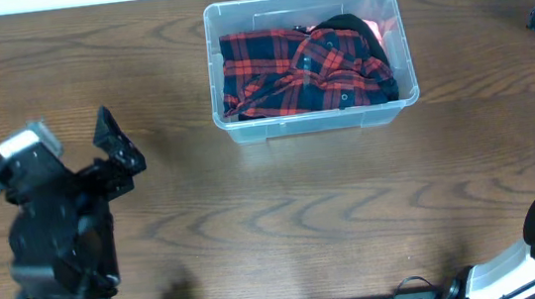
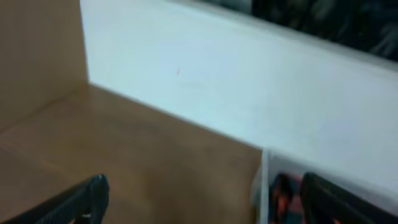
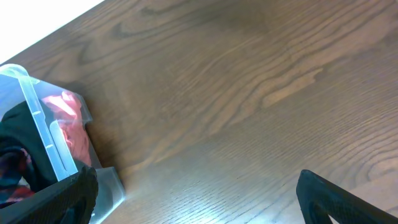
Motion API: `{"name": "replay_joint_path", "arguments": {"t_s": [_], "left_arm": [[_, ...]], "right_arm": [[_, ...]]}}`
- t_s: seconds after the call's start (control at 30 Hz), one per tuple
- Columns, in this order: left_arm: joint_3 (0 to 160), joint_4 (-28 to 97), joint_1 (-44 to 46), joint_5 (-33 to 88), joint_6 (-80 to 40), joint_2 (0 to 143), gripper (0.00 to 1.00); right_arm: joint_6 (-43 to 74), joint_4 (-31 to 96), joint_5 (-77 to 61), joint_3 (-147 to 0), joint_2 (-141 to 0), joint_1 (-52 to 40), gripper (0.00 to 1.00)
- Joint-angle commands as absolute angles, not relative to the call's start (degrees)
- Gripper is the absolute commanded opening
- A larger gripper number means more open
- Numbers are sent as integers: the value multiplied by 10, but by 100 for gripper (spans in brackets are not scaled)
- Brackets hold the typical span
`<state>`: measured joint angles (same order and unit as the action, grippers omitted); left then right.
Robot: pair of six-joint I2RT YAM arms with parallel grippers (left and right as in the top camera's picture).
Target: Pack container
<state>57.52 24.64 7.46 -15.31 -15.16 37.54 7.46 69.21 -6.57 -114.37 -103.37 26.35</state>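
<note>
Container [image 1: 317, 122] located far centre on table [image 1: 256, 230], long axis running left to right. Plaid shirt [image 1: 304, 71] and a dark item [image 1: 350, 29] lying inside. Left gripper [image 1: 117, 142] stationed to its near left, well apart. Right gripper [image 3: 196, 199] at far right edge, roughly level with container, also apart. Left judged marginally nearer, though right only partly visible from overhead. Both spread wide, gripping nothing, touching nothing.

Open table [image 1: 304, 215] surrounds the container [image 1: 316, 121]; shirt [image 1: 299, 71] fills it.
</note>
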Motion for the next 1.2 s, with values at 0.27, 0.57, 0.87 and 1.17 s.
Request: {"name": "replay_joint_path", "arguments": {"t_s": [0.27, 0.57, 0.87, 1.17], "left_arm": [[227, 9, 14, 16, -99, 158, 98], [77, -28, 4, 22, -117, 43, 98], [2, -31, 3, 8, -116, 2, 98], [2, 43, 2, 2, -99, 1, 98]], "right_arm": [[83, 692, -64, -1146, -1034, 266, 99], [83, 692, -64, -1146, -1034, 266, 99], [83, 692, -64, -1146, -1034, 266, 99], [83, 692, -64, -1146, -1034, 266, 99]]}}
